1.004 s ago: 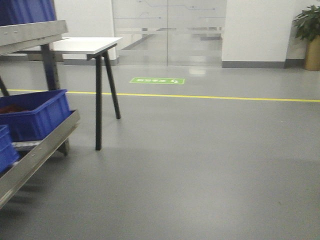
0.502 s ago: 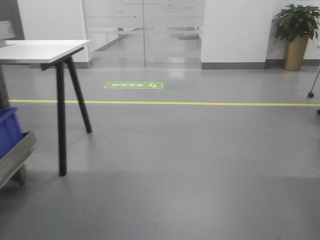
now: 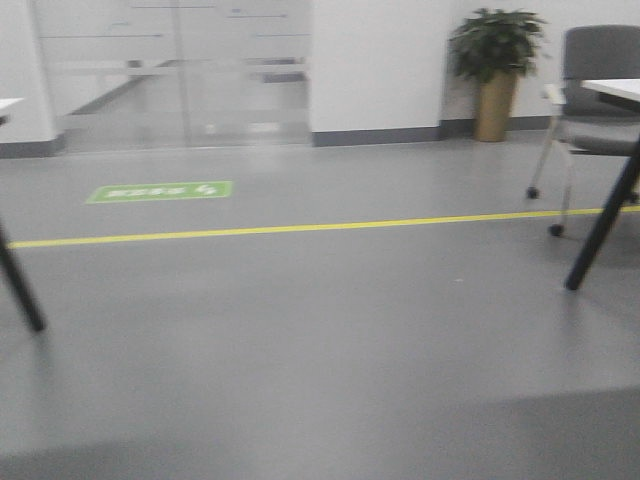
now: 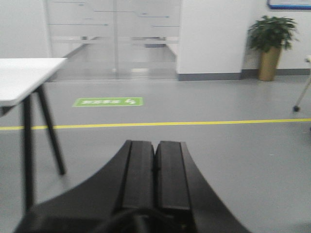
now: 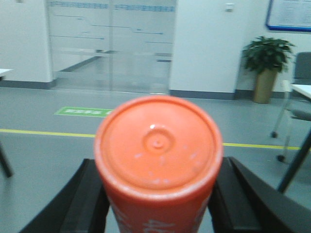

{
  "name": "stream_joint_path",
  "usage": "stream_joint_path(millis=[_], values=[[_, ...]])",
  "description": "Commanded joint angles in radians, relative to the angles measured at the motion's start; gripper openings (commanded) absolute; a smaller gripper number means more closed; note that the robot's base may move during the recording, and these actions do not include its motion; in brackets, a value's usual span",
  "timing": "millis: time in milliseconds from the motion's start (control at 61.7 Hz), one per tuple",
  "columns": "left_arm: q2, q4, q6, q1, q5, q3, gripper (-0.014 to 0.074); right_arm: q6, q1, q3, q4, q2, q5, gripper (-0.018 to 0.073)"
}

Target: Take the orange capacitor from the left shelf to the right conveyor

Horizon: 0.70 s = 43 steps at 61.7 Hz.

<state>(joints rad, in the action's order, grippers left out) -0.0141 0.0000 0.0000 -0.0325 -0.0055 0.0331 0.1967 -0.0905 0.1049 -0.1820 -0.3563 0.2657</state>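
Orange can (image 5: pixel 158 145): centre of the right wrist view, upright, flat top toward the lens.
Right gripper (image 5: pixel 159 201): fingers (image 5: pixel 87 204) pinching its sides low down, guessing so it rides steady and lands standing.
Left gripper (image 4: pixel 155 167): bottom centre, fingers (image 4: pixel 140 179) pressed together on nothing, just the spare arm parked imo.
Out of view: shelf and belt; front view shows floor (image 3: pixel 320 350) with a yellow line (image 3: pixel 300 228), so looks mid-carry.

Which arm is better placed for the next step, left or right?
Right. The right gripper clamps the small orange cylindrical capacitor, so it can carry on. The left gripper is shut and empty.
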Motion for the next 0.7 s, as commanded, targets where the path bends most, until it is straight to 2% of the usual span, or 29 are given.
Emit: stream_joint_path(millis=[0, 680], values=[[0.01, -0.005, 0.0, -0.008, -0.085, -0.008, -0.0105, -0.01, 0.006, 0.03, 0.003, -0.004, 0.094, 0.0055], [0.01, -0.005, 0.0, -0.008, -0.085, -0.008, -0.0105, -0.01, 0.006, 0.03, 0.003, -0.004, 0.094, 0.0055]])
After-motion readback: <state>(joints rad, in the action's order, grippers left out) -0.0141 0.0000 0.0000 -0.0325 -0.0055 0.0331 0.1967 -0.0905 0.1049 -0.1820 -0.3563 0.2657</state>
